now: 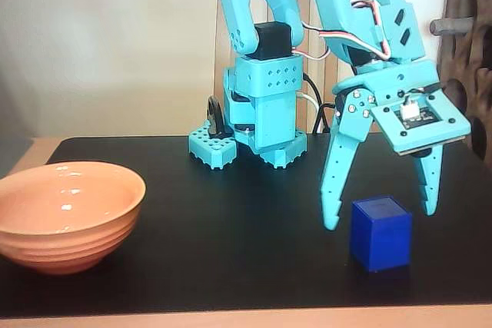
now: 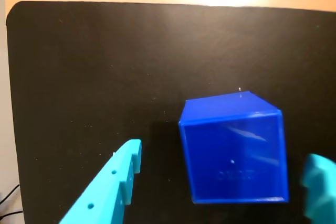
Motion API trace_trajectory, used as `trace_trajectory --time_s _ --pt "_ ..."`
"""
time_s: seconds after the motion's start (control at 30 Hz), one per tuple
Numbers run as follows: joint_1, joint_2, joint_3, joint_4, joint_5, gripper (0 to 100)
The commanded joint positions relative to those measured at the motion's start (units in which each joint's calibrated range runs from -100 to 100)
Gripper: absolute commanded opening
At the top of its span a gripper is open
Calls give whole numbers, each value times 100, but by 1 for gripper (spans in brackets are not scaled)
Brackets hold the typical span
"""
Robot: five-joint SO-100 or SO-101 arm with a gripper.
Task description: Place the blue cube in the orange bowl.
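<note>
Straddling blue cube (image 1: pixel 380 232), pincer (image 1: pixel 380 217) spread wide, empty; cube on mat between fingertips, untouched.

The gripper (image 1: pixel 380 219) is hanging with its fingers spread wide just behind the blue cube (image 1: pixel 380 233) on the black mat (image 1: pixel 246 251). The orange bowl (image 1: pixel 68 214) is sitting well apart at the left edge.

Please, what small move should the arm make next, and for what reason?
Probably close the fingers now. The gripper is open, its fingers apart on either side of the blue cube, which rests on the black mat, not yet gripped. The orange bowl waits empty at the fixed view's left.
</note>
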Motion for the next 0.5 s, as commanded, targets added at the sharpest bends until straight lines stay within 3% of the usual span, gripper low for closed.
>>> trace_trajectory --time_s 0.0,0.1,0.47 --pt "-2 -420 -13 -122 -28 24" --pt "-2 -420 -13 -122 -28 19" --pt "18 -420 -13 -114 -28 17"
